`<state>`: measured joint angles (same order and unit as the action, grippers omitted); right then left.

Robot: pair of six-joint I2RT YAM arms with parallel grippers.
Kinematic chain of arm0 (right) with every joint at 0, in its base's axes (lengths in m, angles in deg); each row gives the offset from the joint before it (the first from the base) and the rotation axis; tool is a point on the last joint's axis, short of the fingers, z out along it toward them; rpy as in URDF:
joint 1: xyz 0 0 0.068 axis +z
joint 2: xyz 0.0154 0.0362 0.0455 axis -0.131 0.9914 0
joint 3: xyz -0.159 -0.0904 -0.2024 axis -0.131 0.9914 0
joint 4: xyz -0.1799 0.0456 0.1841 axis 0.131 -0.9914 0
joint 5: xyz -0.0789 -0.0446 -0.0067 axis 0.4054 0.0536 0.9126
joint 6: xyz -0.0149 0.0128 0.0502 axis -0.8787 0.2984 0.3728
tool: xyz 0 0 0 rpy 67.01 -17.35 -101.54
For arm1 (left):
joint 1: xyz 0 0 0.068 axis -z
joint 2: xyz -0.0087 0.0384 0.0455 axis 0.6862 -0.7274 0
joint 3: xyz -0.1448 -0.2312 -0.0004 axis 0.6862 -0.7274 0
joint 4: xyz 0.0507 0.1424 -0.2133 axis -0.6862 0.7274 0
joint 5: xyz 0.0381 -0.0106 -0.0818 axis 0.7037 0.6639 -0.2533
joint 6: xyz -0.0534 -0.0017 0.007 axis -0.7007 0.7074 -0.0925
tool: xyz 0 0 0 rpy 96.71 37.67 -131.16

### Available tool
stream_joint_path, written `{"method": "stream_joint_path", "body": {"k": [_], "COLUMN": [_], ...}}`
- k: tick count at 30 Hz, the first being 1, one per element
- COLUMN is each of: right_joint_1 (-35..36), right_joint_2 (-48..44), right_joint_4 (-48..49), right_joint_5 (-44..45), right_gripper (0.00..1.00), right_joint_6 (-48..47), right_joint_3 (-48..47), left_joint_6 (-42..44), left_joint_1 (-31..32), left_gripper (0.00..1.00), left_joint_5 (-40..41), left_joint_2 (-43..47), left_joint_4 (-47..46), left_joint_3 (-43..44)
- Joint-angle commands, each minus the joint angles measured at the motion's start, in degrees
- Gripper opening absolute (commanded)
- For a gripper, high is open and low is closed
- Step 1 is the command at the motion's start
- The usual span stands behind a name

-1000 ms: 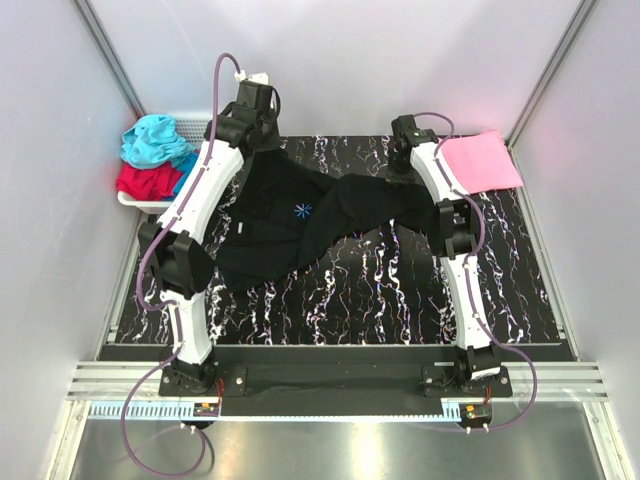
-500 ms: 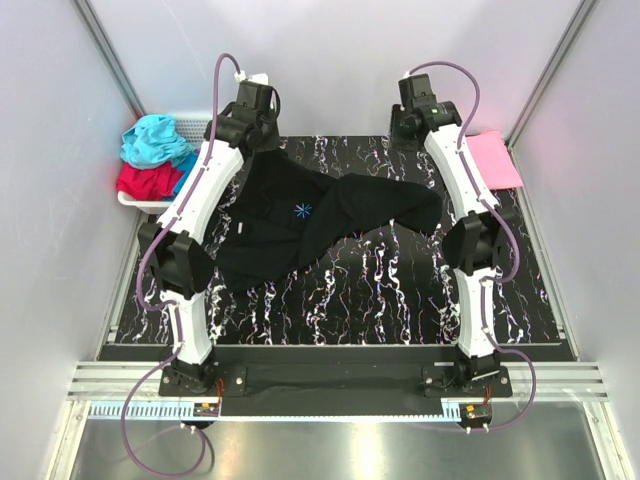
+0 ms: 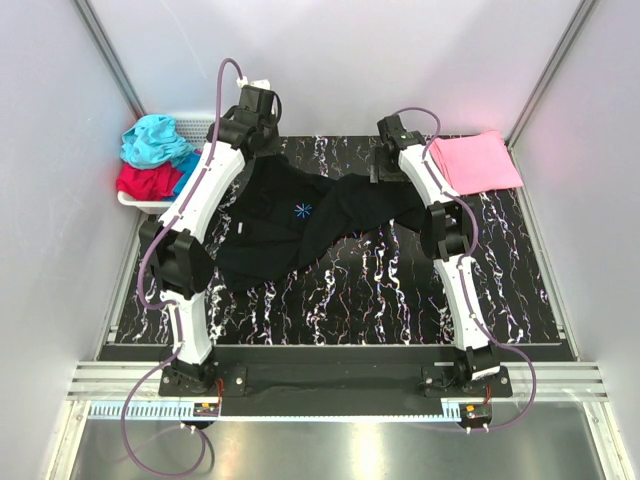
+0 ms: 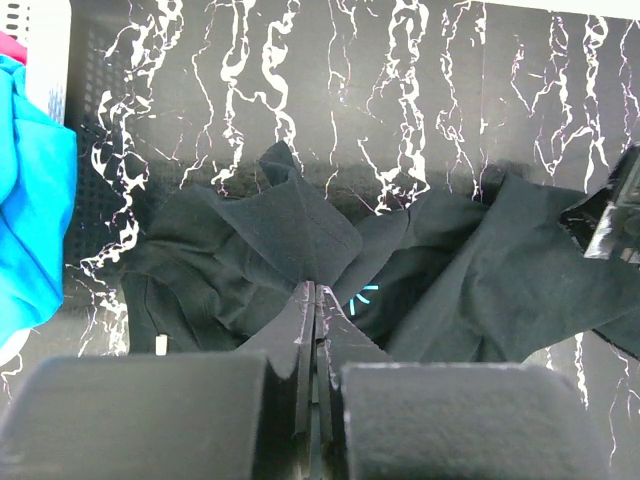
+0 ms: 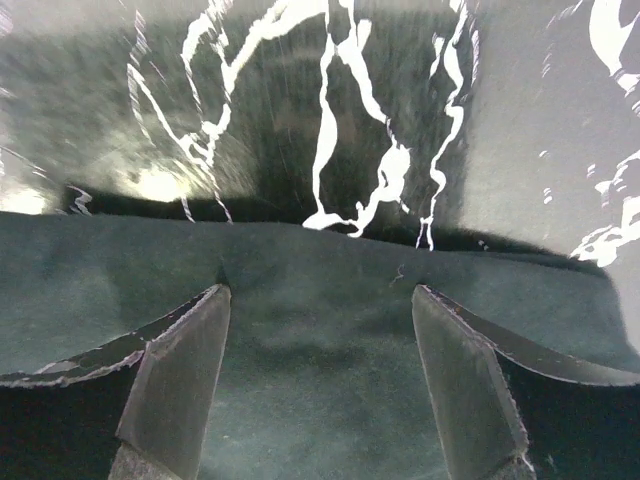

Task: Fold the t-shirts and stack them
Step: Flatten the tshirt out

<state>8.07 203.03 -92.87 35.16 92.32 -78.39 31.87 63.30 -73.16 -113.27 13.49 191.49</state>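
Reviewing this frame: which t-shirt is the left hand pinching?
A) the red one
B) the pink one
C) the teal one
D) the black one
D: the left hand has its tips closed on a raised fold of the black t-shirt, while the pink t-shirt lies apart at the far right.

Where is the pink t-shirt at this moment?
In the top view, the pink t-shirt lies at the table's far right corner, beside the right arm, apart from the black t-shirt.

Five shirts show: one black shirt [image 3: 285,235], one pink shirt [image 3: 482,162], one teal shirt [image 3: 155,138], one red shirt [image 3: 145,182], one blue shirt [image 3: 187,166]. There is one basket [image 3: 195,124] and one worktop [image 3: 380,290].
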Motion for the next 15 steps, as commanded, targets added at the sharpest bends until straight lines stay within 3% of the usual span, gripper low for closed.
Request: {"method": "stream_joint_path", "body": {"k": [1, 11, 15], "right_joint_1": [-0.7, -2.1, -2.2], "right_joint_2": [-3.0, -0.5, -0.6], "right_joint_4": [3.6, 4.2, 4.1], "right_joint_5": [0.3, -6.2, -10.2], "right_gripper": [0.81, 0.80, 0.69], "right_joint_6": [-0.8, -0.4, 0.1], "right_joint_3": [-4.0, -1.4, 0.2], "left_joint_6": [1.1, 0.8, 0.7], "left_joint_1": [0.0, 0.0, 0.0], "left_gripper": [0.00, 0.00, 0.00], "left_joint_5": [0.0, -0.6, -0.2], "left_joint_2": [2.5, 1.7, 2.0], "left_joint_4": [-2.3, -2.3, -2.3], "left_joint_3": [0.0, 0.1, -0.2]}}
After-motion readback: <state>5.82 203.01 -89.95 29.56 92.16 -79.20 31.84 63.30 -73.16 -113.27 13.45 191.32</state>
